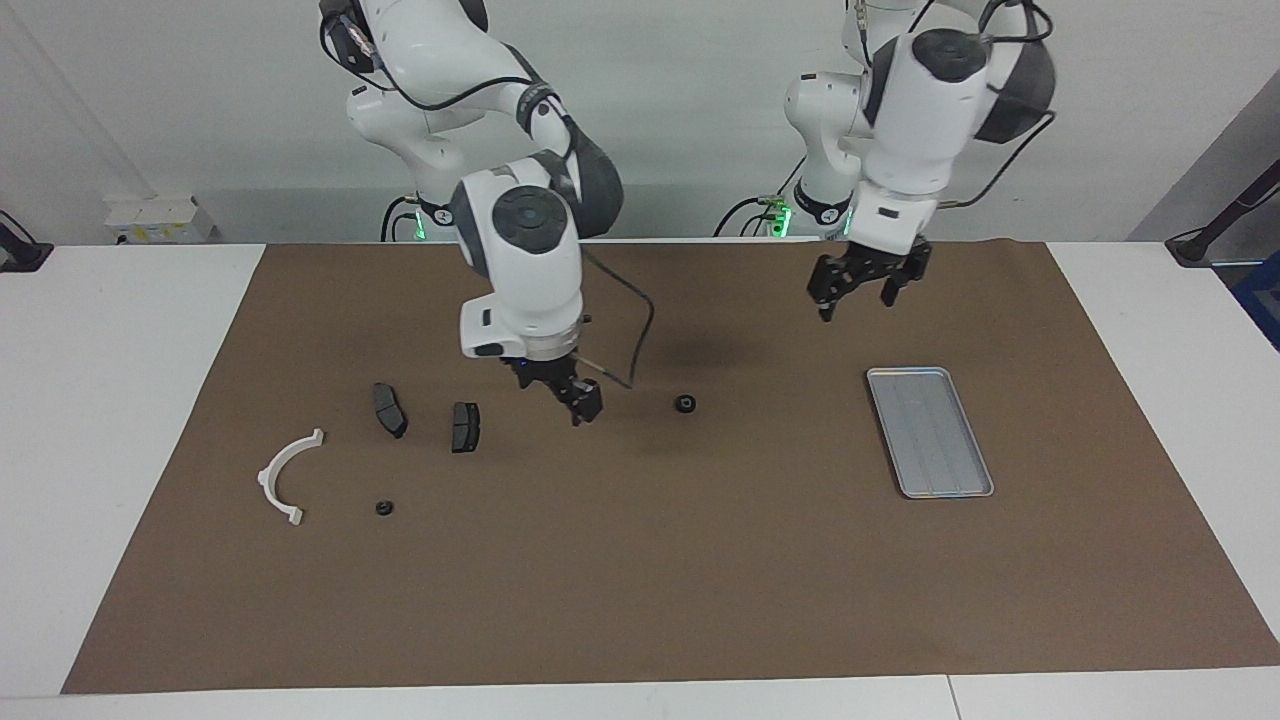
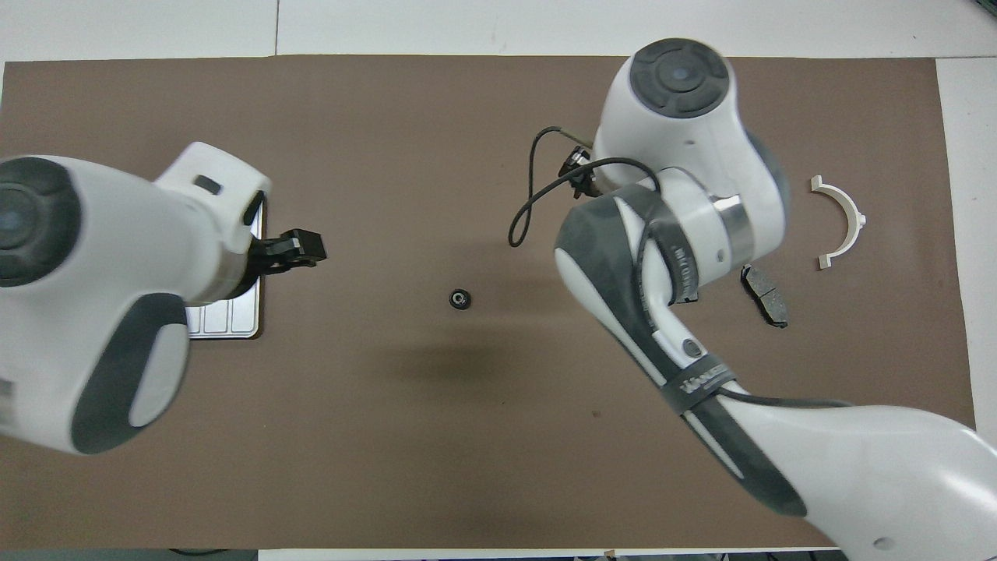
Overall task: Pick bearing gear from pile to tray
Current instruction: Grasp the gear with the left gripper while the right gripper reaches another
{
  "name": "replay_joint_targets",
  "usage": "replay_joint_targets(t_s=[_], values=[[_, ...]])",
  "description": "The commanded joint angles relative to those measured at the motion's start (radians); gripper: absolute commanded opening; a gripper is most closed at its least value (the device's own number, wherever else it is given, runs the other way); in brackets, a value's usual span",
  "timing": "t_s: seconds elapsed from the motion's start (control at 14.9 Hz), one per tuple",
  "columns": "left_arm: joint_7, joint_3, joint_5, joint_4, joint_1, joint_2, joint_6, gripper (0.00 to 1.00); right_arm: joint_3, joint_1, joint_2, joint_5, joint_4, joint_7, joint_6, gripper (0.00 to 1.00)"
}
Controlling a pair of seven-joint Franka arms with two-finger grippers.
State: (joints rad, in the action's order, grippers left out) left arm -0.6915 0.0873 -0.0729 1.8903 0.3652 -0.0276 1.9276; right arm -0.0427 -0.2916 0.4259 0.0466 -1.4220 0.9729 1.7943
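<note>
Facing view: a bearing gear [image 1: 685, 404] lies on the brown mat [image 1: 640, 580] near the table's middle, between the two grippers and held by neither. The right gripper [image 1: 581, 404] hangs empty over the mat beside the gear, toward the right arm's end; whether its jaws are parted cannot be told from here. Past it lie two brake pads [image 1: 390, 409] [image 1: 465, 426], a white arc [image 1: 285, 474] and a second small black round piece [image 1: 384, 508]. The left gripper [image 1: 858, 292] hangs raised over the mat, jaws apart and empty; the tray [image 1: 929, 431] lies empty at its other side, toward the left arm's end.

Overhead view: the gear [image 2: 460, 298] sits alone at mid-mat. The left gripper [image 2: 308, 249] is over the mat between gear and tray [image 2: 234, 327], whose corner shows under the arm. The right arm covers its own gripper
</note>
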Motion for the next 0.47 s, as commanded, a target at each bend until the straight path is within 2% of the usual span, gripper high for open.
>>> replay_joint_targets(t_s=[0.0, 0.13, 0.2, 0.4], values=[[-0.115, -0.009, -0.024, -0.045, 0.089, 0.127, 0.098, 0.98, -0.017, 0.153, 0.005, -0.016, -0.063, -0.226, 0.042, 1.0], [-0.131, -0.011, -0.009, -0.036, 0.133, 0.188, 0.151, 0.97, -0.014, 0.23, -0.001, -0.004, -0.13, -0.389, 0.124, 1.0], [-0.157, -0.011, -0.004, -0.039, 0.15, 0.242, 0.197, 0.98, -0.014, 0.256, -0.004, -0.002, -0.167, -0.44, 0.173, 1.0], [-0.177, -0.008, 0.027, -0.027, 0.175, 0.328, 0.294, 0.99, -0.014, 0.295, 0.014, 0.045, -0.227, -0.468, 0.295, 1.0]])
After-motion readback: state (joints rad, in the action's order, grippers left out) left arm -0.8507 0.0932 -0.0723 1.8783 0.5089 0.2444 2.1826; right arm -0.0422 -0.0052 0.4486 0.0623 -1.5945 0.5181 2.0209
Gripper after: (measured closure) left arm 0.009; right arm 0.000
